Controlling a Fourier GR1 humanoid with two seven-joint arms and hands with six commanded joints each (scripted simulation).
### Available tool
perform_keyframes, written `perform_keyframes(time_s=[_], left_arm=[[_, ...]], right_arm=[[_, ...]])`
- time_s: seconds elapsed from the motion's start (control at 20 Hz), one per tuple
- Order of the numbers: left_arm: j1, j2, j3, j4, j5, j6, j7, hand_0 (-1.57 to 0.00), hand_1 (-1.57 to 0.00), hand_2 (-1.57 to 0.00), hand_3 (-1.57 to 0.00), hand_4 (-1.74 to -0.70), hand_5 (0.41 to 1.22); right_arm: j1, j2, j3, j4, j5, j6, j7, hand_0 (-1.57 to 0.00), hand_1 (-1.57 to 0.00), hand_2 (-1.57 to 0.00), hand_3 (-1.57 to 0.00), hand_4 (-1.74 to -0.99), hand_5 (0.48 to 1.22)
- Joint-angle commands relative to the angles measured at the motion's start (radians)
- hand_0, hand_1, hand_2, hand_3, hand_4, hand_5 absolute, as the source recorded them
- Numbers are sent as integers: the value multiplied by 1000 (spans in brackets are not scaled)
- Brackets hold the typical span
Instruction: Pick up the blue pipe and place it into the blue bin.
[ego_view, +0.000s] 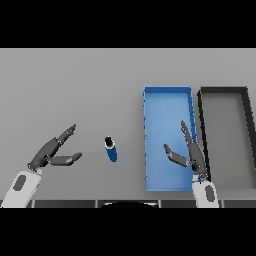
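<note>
Left hand: positioned over the grey tabletop at the 8 o'clock area of the view. Its fingers are straight and spread wide, pointing toward 2 o'clock, with the thumb held apart below them. The hand holds nothing.

Blue pipe: a short cylinder resting on the tabletop just below the view's centre, near the left hand at its 3 o'clock side but not touching it. The dark open end faces 11 o'clock; the blue body runs toward 5 o'clock. The pipe lies outside both bins.

Blue bin: a rectangular tray with raised walls, located at 3 o'clock from the pipe, with its long side running from 12 to 6 o'clock.

Right hand: positioned over the lower right part of the blue bin. Its fingers are straight and wide apart, pointing toward 12 o'clock, with the thumb extended toward 10 o'clock. The hand holds nothing.

Dark bin: a rectangular tray just beside the blue bin, at its 3 o'clock side.
</note>
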Motion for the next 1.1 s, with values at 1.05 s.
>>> perform_keyframes(time_s=[1.05], left_arm=[[-163, -354, -233, 184, -260, 92, 7, 1, 1, 1, 1, -1162, 490]], right_arm=[[20, 4, -1, -21, -16, 12, 13, 1, 1, 1, 1, -1326, 665]])
